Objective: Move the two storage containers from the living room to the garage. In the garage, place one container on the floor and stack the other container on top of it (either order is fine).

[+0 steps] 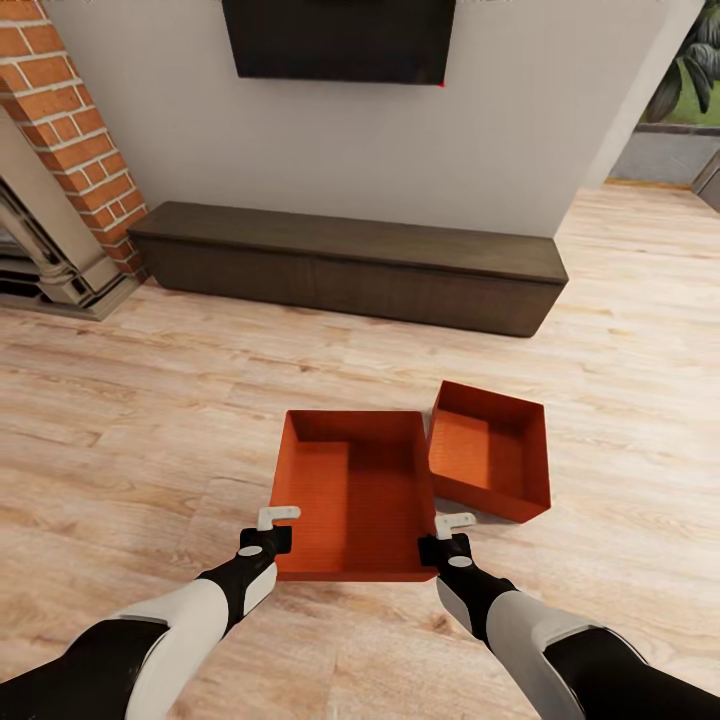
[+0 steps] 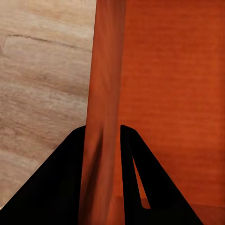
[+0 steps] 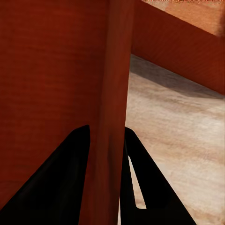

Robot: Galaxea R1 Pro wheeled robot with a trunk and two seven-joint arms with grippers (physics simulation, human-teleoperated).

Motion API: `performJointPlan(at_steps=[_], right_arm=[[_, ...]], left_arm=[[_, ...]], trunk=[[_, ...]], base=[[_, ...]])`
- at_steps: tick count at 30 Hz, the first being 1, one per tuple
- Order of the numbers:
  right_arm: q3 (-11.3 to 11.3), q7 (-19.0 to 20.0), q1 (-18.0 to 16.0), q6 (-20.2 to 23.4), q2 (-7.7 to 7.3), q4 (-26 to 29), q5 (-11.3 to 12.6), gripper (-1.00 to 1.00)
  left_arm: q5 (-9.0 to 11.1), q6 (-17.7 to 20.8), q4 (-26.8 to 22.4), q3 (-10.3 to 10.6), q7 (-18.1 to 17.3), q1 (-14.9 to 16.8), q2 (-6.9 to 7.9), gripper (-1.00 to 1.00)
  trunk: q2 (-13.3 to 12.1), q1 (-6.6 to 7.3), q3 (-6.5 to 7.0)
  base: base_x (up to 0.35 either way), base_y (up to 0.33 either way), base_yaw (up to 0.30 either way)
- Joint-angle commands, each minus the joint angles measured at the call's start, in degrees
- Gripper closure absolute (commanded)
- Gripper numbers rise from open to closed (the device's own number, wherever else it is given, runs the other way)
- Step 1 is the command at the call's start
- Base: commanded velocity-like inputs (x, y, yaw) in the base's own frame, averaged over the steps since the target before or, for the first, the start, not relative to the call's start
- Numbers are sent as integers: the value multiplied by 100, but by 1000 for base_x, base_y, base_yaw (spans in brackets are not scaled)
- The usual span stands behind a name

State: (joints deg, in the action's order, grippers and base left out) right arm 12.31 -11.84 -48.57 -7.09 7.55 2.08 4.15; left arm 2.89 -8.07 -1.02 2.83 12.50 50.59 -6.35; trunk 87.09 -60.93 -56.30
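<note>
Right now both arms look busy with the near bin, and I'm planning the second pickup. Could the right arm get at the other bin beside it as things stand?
Probably not yet. The right gripper is clamped on the near container's right wall, the left gripper on its left wall. The second container lies close by on open floor, so once freed, likely yes.

Soft, even light filled the room, and the pale wood-plank floor (image 1: 150, 420) looked bright with no glare. The long low dark-brown cabinet (image 1: 350, 265) cast only a faint shadow. Both wrist views went smeary up close, black fingers (image 2: 56, 187) mere silhouettes. The head view bowed slightly at its edges.
</note>
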Motion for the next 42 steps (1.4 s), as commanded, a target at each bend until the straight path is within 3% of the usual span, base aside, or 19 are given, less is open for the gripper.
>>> performJointPlan(at_steps=[1, 42], right_arm=[[-79, -27, -4, -23, 1, -6, 51, 100], [-79, -29, -4, -29, 5, -6, 41, 100]], left_arm=[[54, -28, 6, -91, 130, 4, -2, 100], [54, -28, 6, -89, 130, 4, -7, 100]], trunk=[[-40, 23, 15], [-1684, 923, 752]], base=[[0, 0, 0], [0, 0, 0]])
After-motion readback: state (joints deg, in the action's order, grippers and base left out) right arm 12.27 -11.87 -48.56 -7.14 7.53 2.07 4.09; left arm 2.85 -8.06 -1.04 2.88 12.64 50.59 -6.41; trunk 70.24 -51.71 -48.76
